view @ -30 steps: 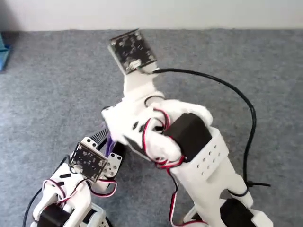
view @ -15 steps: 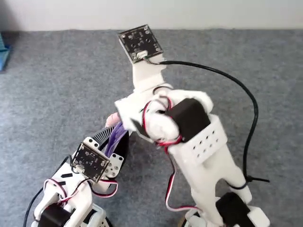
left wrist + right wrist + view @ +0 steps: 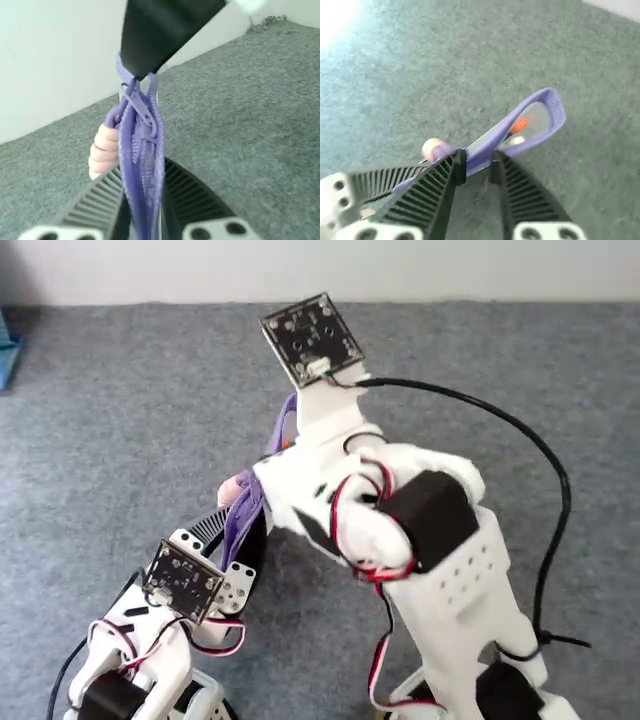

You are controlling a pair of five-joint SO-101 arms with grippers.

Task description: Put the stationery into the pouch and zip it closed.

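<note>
A purple pouch (image 3: pixel 247 510) with a clear window runs from my left gripper through my right one above the grey mat. My left gripper (image 3: pixel 142 170) is shut on its lower end, the zipper (image 3: pixel 145 117) running up from the ribbed fingers (image 3: pixel 192 192). My right gripper (image 3: pixel 477 159) is slightly open around the pouch's middle; in the left wrist view it is the black wedge (image 3: pixel 150 45) by the zipper pull. Through the window (image 3: pixel 530 122) I see an orange and a white item. A pink rounded thing (image 3: pixel 102 150) sticks out beside the pouch.
Grey carpet-like mat (image 3: pixel 110 440) covers the table, with a white wall behind it. A blue object (image 3: pixel 8 350) sits at the far left edge. The right arm's black cable (image 3: pixel 530 460) loops out over the mat on the right.
The right arm has swung right and away from the left arm, so that more purple shows between them. The left arm has barely moved.
</note>
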